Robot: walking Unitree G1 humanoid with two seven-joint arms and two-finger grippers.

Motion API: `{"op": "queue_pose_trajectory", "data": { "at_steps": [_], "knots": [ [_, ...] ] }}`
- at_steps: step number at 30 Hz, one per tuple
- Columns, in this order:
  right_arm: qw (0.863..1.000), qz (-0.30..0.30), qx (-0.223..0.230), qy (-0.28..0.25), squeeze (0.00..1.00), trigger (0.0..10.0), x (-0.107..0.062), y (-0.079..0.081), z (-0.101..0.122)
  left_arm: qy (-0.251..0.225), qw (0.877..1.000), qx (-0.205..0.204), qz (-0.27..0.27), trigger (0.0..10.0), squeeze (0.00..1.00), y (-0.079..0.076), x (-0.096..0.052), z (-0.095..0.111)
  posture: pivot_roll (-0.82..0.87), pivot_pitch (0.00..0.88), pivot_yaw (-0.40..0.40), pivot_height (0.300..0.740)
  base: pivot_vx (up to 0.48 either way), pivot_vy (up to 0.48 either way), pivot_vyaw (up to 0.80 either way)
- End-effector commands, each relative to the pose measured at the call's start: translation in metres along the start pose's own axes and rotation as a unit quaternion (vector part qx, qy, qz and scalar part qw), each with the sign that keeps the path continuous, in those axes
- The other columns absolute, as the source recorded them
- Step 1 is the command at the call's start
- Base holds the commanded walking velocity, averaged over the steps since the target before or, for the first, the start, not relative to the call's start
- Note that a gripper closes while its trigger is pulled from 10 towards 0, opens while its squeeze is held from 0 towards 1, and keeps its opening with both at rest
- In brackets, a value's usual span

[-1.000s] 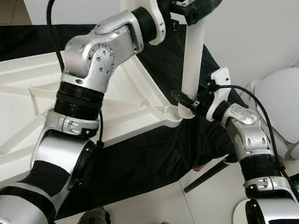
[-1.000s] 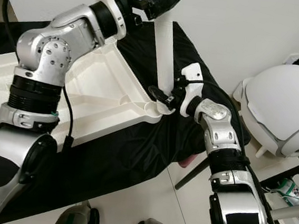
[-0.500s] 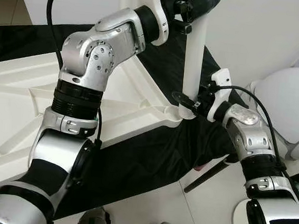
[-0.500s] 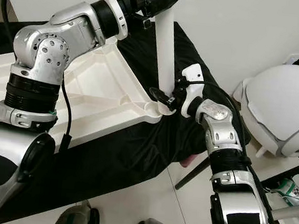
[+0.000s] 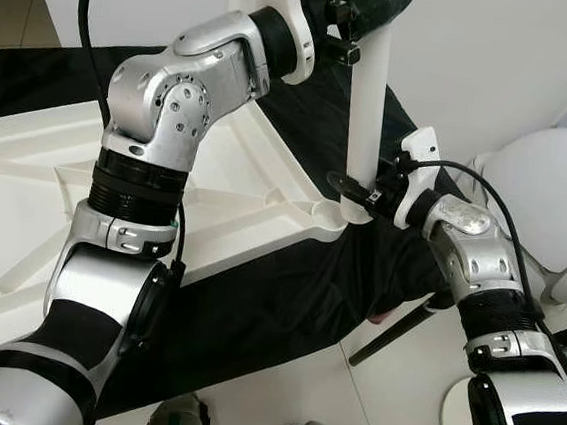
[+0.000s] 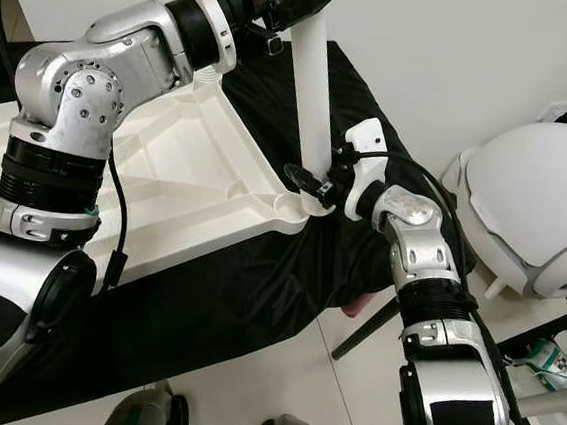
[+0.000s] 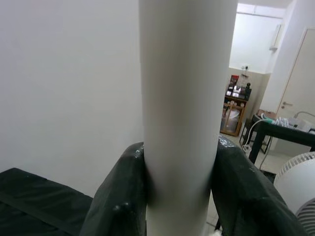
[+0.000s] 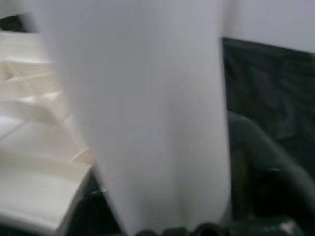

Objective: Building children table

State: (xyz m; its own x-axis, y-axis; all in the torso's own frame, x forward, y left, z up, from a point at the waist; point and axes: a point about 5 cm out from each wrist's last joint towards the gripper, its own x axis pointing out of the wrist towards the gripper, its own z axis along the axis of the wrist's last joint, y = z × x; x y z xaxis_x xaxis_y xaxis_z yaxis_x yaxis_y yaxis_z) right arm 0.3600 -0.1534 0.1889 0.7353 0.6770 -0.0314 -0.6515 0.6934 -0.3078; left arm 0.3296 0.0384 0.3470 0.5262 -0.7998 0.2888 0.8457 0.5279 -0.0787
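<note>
A white children's tabletop (image 5: 25, 188) lies upside down on a black cloth, its ribbed underside up. A white round leg (image 5: 366, 110) is held upright just beside the socket at the tabletop's near right corner (image 5: 328, 217). My left gripper (image 5: 369, 2) is shut on the leg's upper part; in the left wrist view its black fingers (image 7: 120, 196) clamp the leg (image 7: 182, 113) from both sides. My right gripper (image 5: 358, 190) is shut on the leg near its foot. The right wrist view has the leg (image 8: 142, 113) blurred and close, with a black finger (image 8: 256, 162) beside it.
The black cloth (image 5: 286, 293) covers a low surface and hangs over its right edge. A white round fan housing (image 5: 551, 198) stands on the floor at the right. A white wall rises behind. White tiled floor and my feet (image 5: 178, 423) lie below.
My left arm's elbow has swung a little to the left while its gripper stays on the leg. The leg and right gripper have barely moved.
</note>
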Motion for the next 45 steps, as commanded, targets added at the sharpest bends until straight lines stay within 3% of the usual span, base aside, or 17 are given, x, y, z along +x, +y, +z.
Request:
{"op": "queue_pose_trajectory", "data": {
  "at_steps": [1, 3, 4, 5, 6, 7, 17, 23, 26, 28, 29, 31, 33, 34, 35, 37, 45],
  "knots": [
    [1.000, -0.024, -0.003, -0.011, 1.00, 10.0, 0.001, -0.007, 0.006, -0.001, 0.999, 0.018, -0.046, 10.0, 0.00, -0.009, 0.004, 0.005, -0.03, 0.000, -0.011, 0.740, 0.000, 0.000, 0.00],
    [0.998, -0.059, -0.005, -0.019, 1.00, 10.0, 0.004, -0.010, 0.010, -0.003, 0.999, 0.037, -0.015, 10.0, 0.00, -0.006, 0.006, 0.009, -0.03, 0.000, -0.013, 0.740, 0.000, 0.000, 0.00],
    [0.997, -0.076, -0.006, -0.024, 0.93, 10.0, 0.007, -0.011, 0.012, -0.008, 0.999, 0.046, -0.001, 10.0, 0.00, -0.005, 0.007, 0.013, -0.03, 0.000, -0.013, 0.740, 0.000, 0.000, 0.00],
    [0.997, -0.076, -0.006, -0.024, 0.93, 10.0, 0.007, -0.011, 0.012, -0.008, 0.999, 0.046, -0.001, 10.0, 0.00, -0.005, 0.007, 0.013, -0.03, 0.000, -0.013, 0.740, 0.000, 0.000, 0.00],
    [0.996, -0.088, -0.009, -0.027, 0.02, 10.0, 0.009, -0.010, 0.014, -0.011, 0.998, 0.059, 0.015, 10.0, 0.00, -0.004, 0.008, 0.015, -0.03, 0.000, -0.013, 0.740, 0.000, 0.000, 0.00],
    [0.994, -0.100, -0.014, -0.029, 0.00, 10.0, 0.012, -0.010, 0.016, -0.016, 0.997, 0.066, 0.027, 10.0, 0.00, -0.003, 0.009, 0.018, -0.03, 0.000, -0.013, 0.740, 0.000, 0.000, 0.00],
    [0.977, -0.204, -0.056, -0.038, 0.00, 10.0, 0.029, -0.010, 0.028, -0.042, 0.988, 0.118, 0.090, 10.0, 0.00, -0.009, 0.021, 0.040, -0.03, 0.000, -0.013, 0.740, 0.000, 0.000, 0.00],
    [0.933, -0.338, -0.118, -0.041, 0.00, 10.0, 0.039, -0.009, 0.035, -0.069, 0.978, 0.139, 0.137, 10.0, 0.00, -0.016, 0.032, 0.051, -0.02, 0.000, -0.018, 0.740, 0.000, 0.000, 0.00],
    [0.928, -0.349, -0.125, -0.042, 0.00, 10.0, 0.040, -0.007, 0.035, -0.070, 0.978, 0.140, 0.140, 10.0, 0.00, -0.017, 0.032, 0.052, -0.02, 0.000, -0.018, 0.740, 0.000, 0.000, 0.00],
    [0.908, -0.387, -0.151, -0.049, 0.00, 10.0, 0.043, -0.003, 0.038, -0.069, 0.976, 0.145, 0.145, 10.0, 0.00, -0.020, 0.035, 0.051, -0.02, 0.000, -0.019, 0.740, 0.000, 0.000, 0.00],
    [0.908, -0.387, -0.151, -0.049, 0.00, 10.0, 0.043, -0.003, 0.038, -0.069, 0.976, 0.145, 0.145, 10.0, 0.00, -0.020, 0.035, 0.051, -0.02, 0.000, -0.019, 0.740, 0.000, 0.000, 0.00],
    [0.879, -0.429, -0.199, -0.057, 0.00, 10.0, 0.046, 0.001, 0.043, -0.067, 0.975, 0.152, 0.149, 10.0, 0.00, -0.023, 0.037, 0.049, -0.01, 0.000, -0.021, 0.740, 0.000, 0.000, 0.00],
    [0.879, -0.429, -0.199, -0.057, 0.00, 10.0, 0.046, 0.001, 0.043, -0.067, 0.975, 0.152, 0.149, 10.0, 0.00, -0.023, 0.037, 0.049, -0.01, 0.000, -0.021, 0.740, 0.000, 0.000, 0.00],
    [0.869, -0.444, -0.207, -0.061, 0.00, 10.0, 0.047, 0.003, 0.044, -0.066, 0.974, 0.157, 0.150, 10.0, 0.00, -0.024, 0.038, 0.048, -0.01, 0.000, -0.021, 0.740, 0.000, 0.000, 0.00],
    [0.869, -0.444, -0.207, -0.061, 0.00, 10.0, 0.047, 0.003, 0.044, -0.066, 0.974, 0.157, 0.150, 10.0, 0.00, -0.024, 0.038, 0.048, -0.01, 0.000, -0.021, 0.740, 0.000, 0.000, 0.00],
    [0.847, -0.477, -0.219, -0.081, 0.00, 10.0, 0.046, 0.006, 0.047, -0.064, 0.973, 0.163, 0.153, 10.0, 0.00, -0.025, 0.040, 0.047, -0.01, 0.000, -0.025, 0.740, 0.000, 0.000, 0.00],
    [0.830, -0.508, -0.210, -0.095, 0.00, 10.0, 0.039, 0.009, 0.037, -0.065, 0.972, 0.166, 0.152, 10.0, 0.00, -0.026, 0.042, 0.047, 0.00, 0.000, -0.026, 0.740, 0.000, 0.000, 0.00]
  ]
}}
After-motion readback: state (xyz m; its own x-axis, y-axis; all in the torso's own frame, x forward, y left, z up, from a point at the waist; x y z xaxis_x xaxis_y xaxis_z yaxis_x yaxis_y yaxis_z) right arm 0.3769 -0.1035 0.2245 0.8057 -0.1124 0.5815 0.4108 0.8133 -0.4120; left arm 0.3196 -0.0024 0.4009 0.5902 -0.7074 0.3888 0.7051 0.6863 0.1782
